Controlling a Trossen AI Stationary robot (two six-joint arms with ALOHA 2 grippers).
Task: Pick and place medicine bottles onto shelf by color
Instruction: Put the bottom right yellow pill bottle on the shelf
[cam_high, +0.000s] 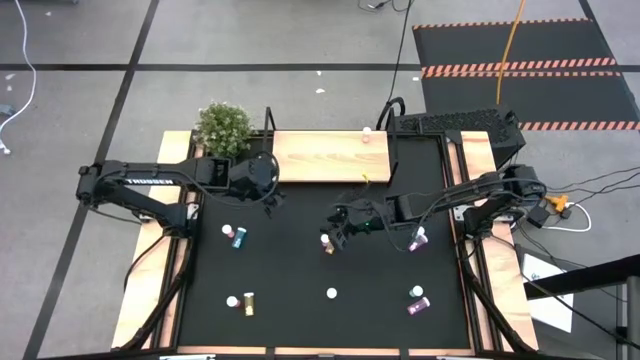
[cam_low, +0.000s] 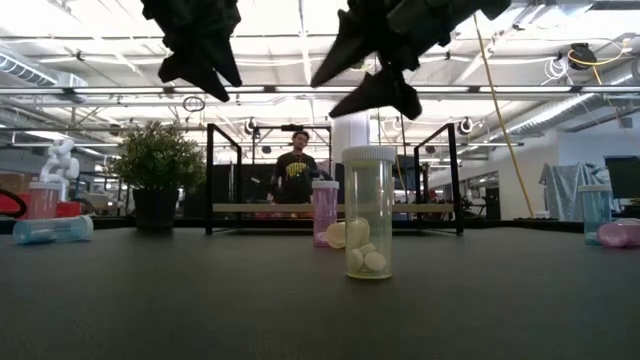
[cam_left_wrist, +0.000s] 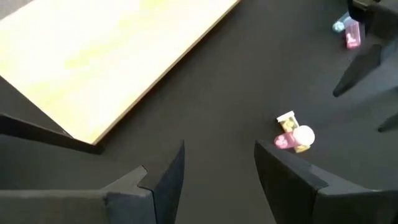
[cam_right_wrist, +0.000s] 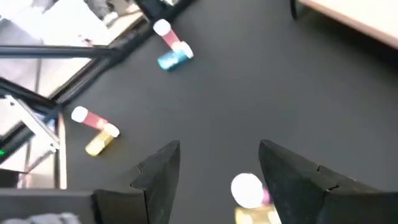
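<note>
The shelf (cam_high: 330, 155), a light wooden board with black posts, stands at the table's far edge with one small bottle (cam_high: 367, 131) at its far rim. Medicine bottles are scattered over the black mat. A pink one stands beside a yellow one (cam_high: 327, 243) lying mid-table, and a pale green one (cam_low: 369, 212) stands upright nearer the front. My right gripper (cam_right_wrist: 219, 149) hovers open above the pink and yellow pair (cam_right_wrist: 249, 190), well clear of the mat. My left gripper (cam_left_wrist: 219, 149) hangs open in the air near the shelf's left end (cam_left_wrist: 93, 68), with nothing between its fingers.
A pink and teal pair (cam_high: 238, 236) lies at mid left, and a yellow bottle beside a white cap (cam_high: 241, 301) at near left. Pink bottles (cam_high: 417, 240) (cam_high: 416, 298) are on the right. A potted plant (cam_high: 224, 128) stands left of the shelf. A person (cam_low: 297, 170) stands beyond the table.
</note>
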